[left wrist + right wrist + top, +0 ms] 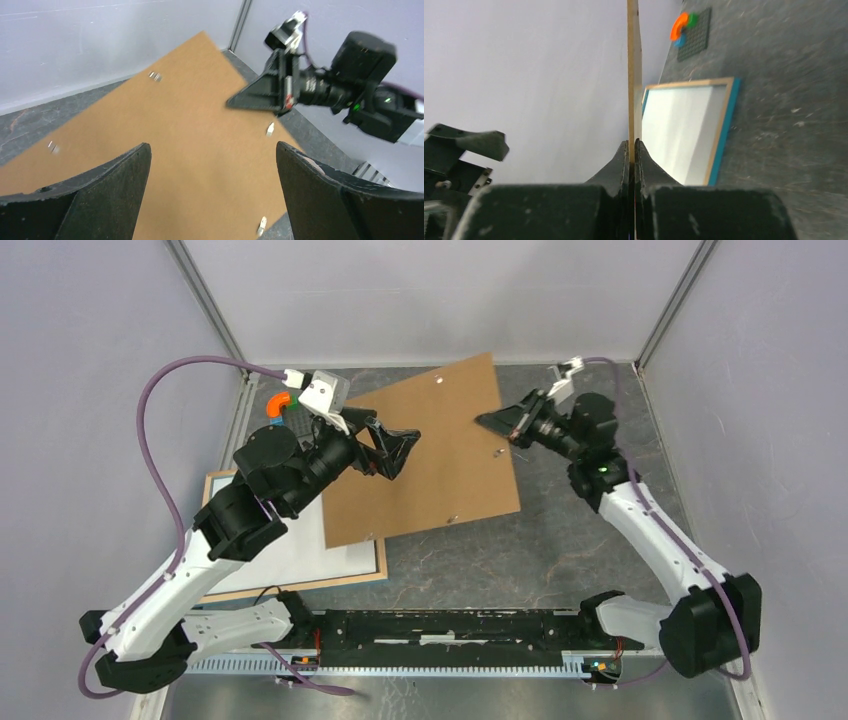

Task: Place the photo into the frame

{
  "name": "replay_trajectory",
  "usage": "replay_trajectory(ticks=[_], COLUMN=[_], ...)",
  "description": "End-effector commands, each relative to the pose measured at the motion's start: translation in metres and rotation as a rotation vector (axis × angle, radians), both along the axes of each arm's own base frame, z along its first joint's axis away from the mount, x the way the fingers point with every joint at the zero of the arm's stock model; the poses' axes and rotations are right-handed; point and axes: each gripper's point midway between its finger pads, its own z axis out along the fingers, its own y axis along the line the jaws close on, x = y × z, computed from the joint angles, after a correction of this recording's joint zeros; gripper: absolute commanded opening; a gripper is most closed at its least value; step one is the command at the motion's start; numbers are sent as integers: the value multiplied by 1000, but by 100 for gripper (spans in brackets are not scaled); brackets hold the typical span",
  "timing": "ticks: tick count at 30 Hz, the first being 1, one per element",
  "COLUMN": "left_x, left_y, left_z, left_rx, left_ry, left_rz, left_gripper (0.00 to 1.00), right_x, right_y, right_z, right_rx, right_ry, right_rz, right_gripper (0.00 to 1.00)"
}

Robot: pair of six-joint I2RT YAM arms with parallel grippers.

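Grey desk (570,540) | right fingers (616,167) clamped on backing board (430,460), raised over frame (720,135) | left fingers (115,175) spread wide, empty | step: bringing board to frame | next: lay it onto frame

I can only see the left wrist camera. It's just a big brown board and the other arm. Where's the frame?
Observer: The frame lies flat on the table beneath your left arm; the brown board overlaps one corner.
Operator: Is the other arm holding the board?
Observer: Yes. The right wrist view shows the right tool shut on the board's edge.
Operator: Anything else on the table?
Observer: A dark studded plate with orange, green and blue pieces, beyond the frame.
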Motion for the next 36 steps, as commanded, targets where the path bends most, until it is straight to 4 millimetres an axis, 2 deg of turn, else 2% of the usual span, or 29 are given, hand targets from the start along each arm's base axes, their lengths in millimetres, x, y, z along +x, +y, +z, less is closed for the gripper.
replay_trajectory(ticks=[1,6,8,15,20,28,36], left_x=[3,11,16,28,36,50,60], left_y=[-1,7,11,18,29,59,85], left_z=[10,8,6,1,0,4,9], left_rx=[-65,-45,-31,-16,-1,77,82], left_ry=[2,2,7,23,24,10,2], left_rz=[5,55,81,123,163,264,330], left_gripper=[100,100,100,100,100,100,100], right_x=[-1,-8,-12,-13,-12,-7,-5], right_y=[46,111,135,198,226,252,278], right_z=[11,-26,-34,-61,-73,-94,-110], right_rx=[143,182,209,287,342,360,350], right_ry=[-45,19,31,98,129,184,196], right_rz=[45,114,134,149,146,154,171], right_gripper=[0,0,0,0,0,0,0])
